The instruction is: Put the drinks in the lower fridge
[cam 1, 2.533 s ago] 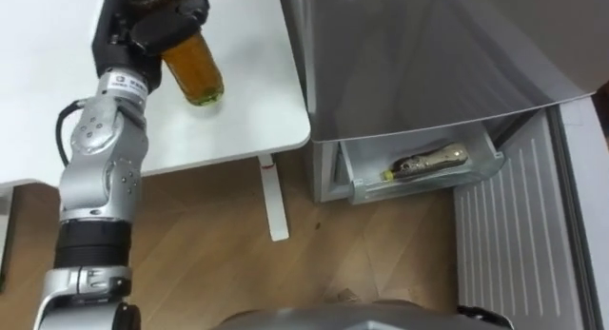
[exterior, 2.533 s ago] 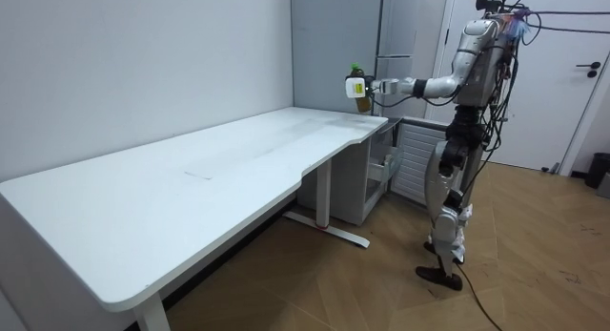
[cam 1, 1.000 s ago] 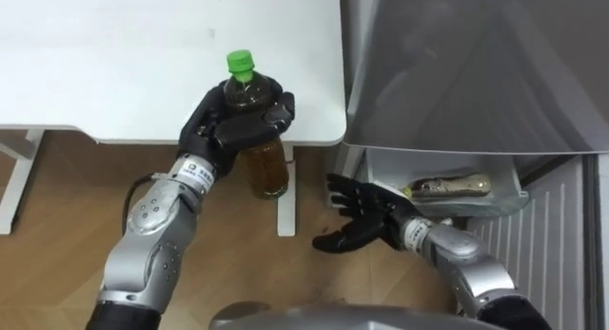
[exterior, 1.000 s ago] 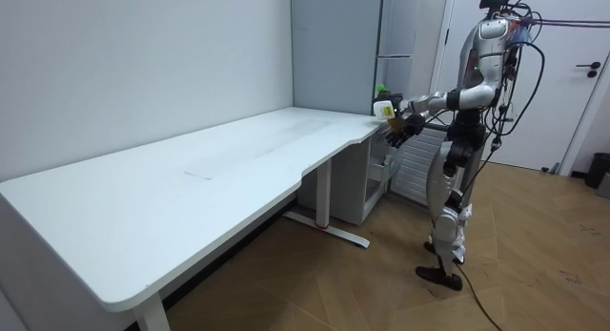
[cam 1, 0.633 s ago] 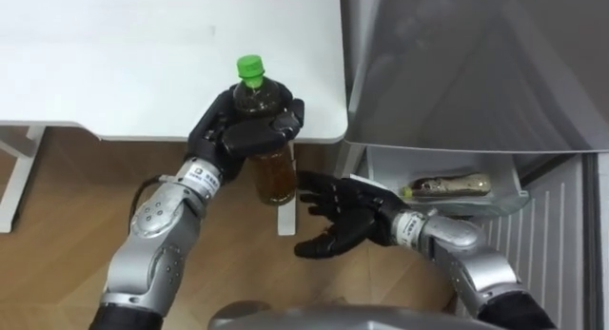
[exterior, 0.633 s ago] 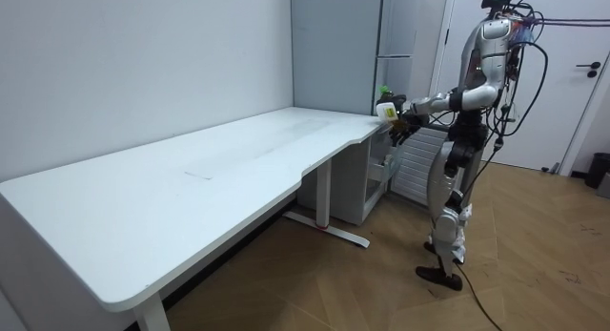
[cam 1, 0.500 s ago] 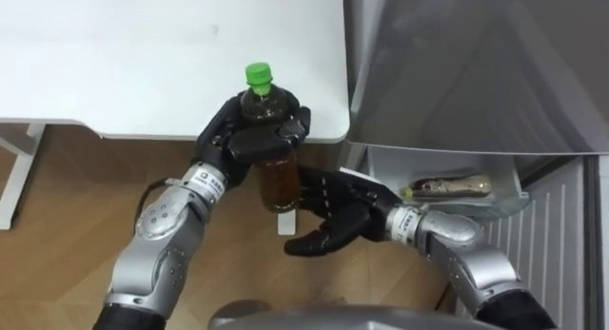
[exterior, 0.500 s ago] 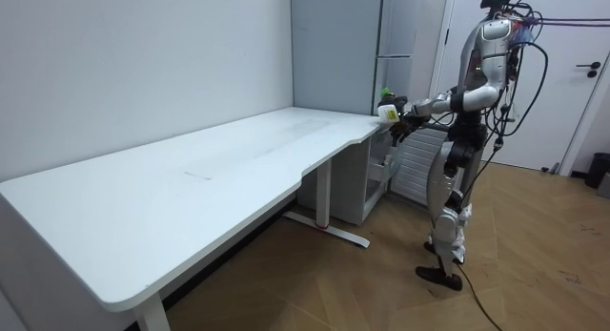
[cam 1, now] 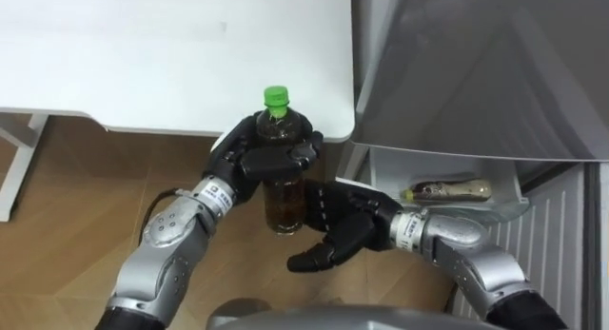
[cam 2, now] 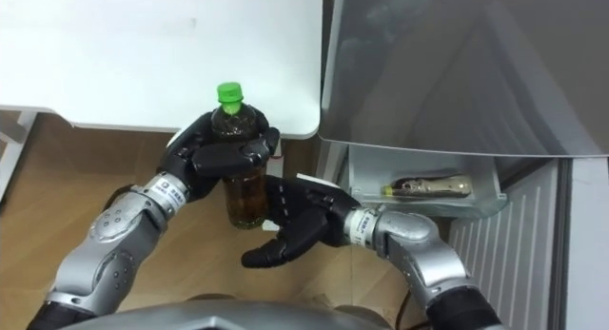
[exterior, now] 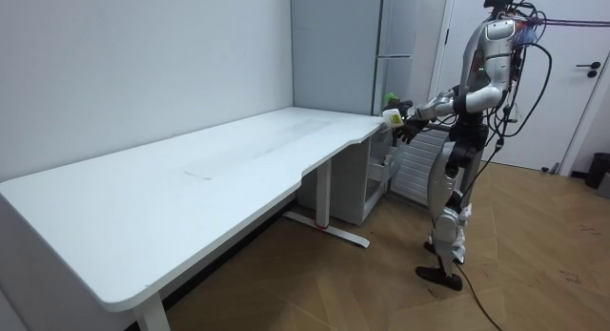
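Tea bottle (cam 1: 284, 202) mid-handoff, just left of the open fridge drawer (cam 1: 447, 204)
Left hand (cam 1: 266, 164) clamped round its shoulder, right hand (cam 1: 343, 230) with fingers spread beside its base, likely to take over, being nearer the drawer.

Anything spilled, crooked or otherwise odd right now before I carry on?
Nothing stands out. The amber drink bottle is upright and capped in the left hand, with the right hand open close beside it. The other bottle lies on its side in the open fridge bin, which looks settled, not spilled.
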Available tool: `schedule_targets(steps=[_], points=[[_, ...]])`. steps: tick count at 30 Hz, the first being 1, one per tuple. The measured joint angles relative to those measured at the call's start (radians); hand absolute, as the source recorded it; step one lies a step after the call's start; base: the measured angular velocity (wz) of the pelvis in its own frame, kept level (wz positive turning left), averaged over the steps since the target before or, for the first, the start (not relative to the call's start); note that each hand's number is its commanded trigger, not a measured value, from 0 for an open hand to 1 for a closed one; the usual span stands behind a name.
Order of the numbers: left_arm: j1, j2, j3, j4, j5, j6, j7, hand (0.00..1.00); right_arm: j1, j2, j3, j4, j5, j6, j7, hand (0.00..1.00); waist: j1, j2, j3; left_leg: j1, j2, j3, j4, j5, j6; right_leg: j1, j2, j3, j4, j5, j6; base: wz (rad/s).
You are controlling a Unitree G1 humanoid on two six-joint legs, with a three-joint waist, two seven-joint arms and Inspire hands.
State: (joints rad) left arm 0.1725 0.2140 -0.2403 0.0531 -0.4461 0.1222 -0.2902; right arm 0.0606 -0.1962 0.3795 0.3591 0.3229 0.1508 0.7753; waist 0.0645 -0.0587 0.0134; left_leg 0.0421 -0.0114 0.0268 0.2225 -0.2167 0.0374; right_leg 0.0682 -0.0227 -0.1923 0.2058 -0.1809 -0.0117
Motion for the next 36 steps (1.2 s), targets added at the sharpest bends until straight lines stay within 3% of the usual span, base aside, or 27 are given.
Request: schedule_targets(steps=[8, 9, 10, 12, 19, 23, 33, 34, 35, 36], points=[[-0.001, 0.005, -0.010, 0.008, 0.025, 0.000, -0.036, 1.00, 0.000, -0.016, 0.016, 0.000, 0.069, 0.037, 0.000, 0.00, -0.002, 0.001, -0.0004, -0.015, 0.000, 0.001, 0.008, 0.000, 0.000, -0.012, -0.001, -0.003, 0.001, 0.000, 0.000, 0.00], [-0.001, 0.006, -0.013, 0.009, 0.025, 0.000, -0.036, 1.00, 0.000, -0.020, 0.021, 0.000, 0.074, 0.038, -0.001, 0.06, -0.002, 0.002, -0.0002, -0.015, 0.000, 0.002, 0.008, 0.000, 0.000, -0.012, -0.002, -0.003, 0.001, 0.000, 0.000, 0.00], [-0.001, 0.008, -0.021, 0.013, 0.025, 0.000, -0.036, 1.00, 0.000, -0.026, 0.026, 0.000, 0.078, 0.041, -0.003, 0.42, -0.002, 0.006, -0.0005, -0.015, 0.000, 0.003, 0.008, 0.000, 0.000, -0.012, -0.002, -0.002, 0.001, 0.000, 0.000, 0.00], [-0.001, 0.009, -0.031, 0.022, 0.025, 0.000, -0.037, 1.00, 0.000, -0.039, 0.034, 0.000, 0.100, 0.049, -0.011, 0.99, -0.004, 0.011, 0.0000, -0.015, 0.000, 0.003, 0.008, 0.000, 0.000, -0.011, -0.002, -0.003, 0.001, 0.000, 0.000, 0.00], [-0.002, 0.012, -0.082, 0.041, 0.020, 0.000, -0.089, 1.00, 0.000, -0.052, 0.043, 0.000, 0.103, 0.062, -0.090, 1.00, -0.003, 0.031, 0.0013, -0.027, -0.001, -0.001, 0.014, -0.001, 0.001, -0.018, -0.007, -0.010, 0.004, 0.000, 0.000, 0.02], [-0.007, 0.017, -0.115, 0.042, 0.006, 0.000, -0.121, 1.00, -0.001, -0.070, 0.063, 0.000, 0.104, 0.062, -0.111, 1.00, 0.000, 0.031, 0.0009, -0.029, 0.000, -0.003, 0.017, -0.001, 0.001, -0.019, -0.009, -0.013, 0.004, 0.000, 0.000, 0.01], [-0.017, 0.023, -0.120, 0.046, -0.032, 0.002, -0.148, 1.00, -0.004, -0.068, 0.087, 0.000, 0.129, 0.055, -0.135, 1.00, 0.015, 0.034, 0.0007, -0.023, 0.000, 0.000, 0.015, -0.001, 0.002, -0.019, -0.009, -0.012, 0.014, 0.000, 0.000, 0.00], [-0.019, 0.023, -0.119, 0.046, -0.034, 0.002, -0.154, 0.88, -0.004, -0.068, 0.088, 0.000, 0.137, 0.055, -0.135, 1.00, 0.017, 0.034, 0.0007, -0.024, -0.001, 0.000, 0.016, -0.002, 0.002, -0.019, -0.009, -0.012, 0.015, 0.000, 0.000, 0.00], [-0.025, 0.024, -0.120, 0.046, -0.034, 0.002, -0.155, 0.40, -0.004, -0.068, 0.088, 0.000, 0.144, 0.055, -0.139, 1.00, 0.019, 0.034, 0.0007, -0.024, -0.001, 0.000, 0.016, -0.002, 0.002, -0.019, -0.009, -0.012, 0.015, 0.000, 0.000, 0.00], [-0.026, 0.023, -0.120, 0.046, -0.035, 0.002, -0.155, 0.00, -0.004, -0.068, 0.088, 0.000, 0.146, 0.055, -0.139, 1.00, 0.020, 0.034, 0.0006, -0.023, -0.001, 0.000, 0.017, -0.002, 0.002, -0.019, -0.009, -0.012, 0.015, 0.000, 0.000, 0.00]])
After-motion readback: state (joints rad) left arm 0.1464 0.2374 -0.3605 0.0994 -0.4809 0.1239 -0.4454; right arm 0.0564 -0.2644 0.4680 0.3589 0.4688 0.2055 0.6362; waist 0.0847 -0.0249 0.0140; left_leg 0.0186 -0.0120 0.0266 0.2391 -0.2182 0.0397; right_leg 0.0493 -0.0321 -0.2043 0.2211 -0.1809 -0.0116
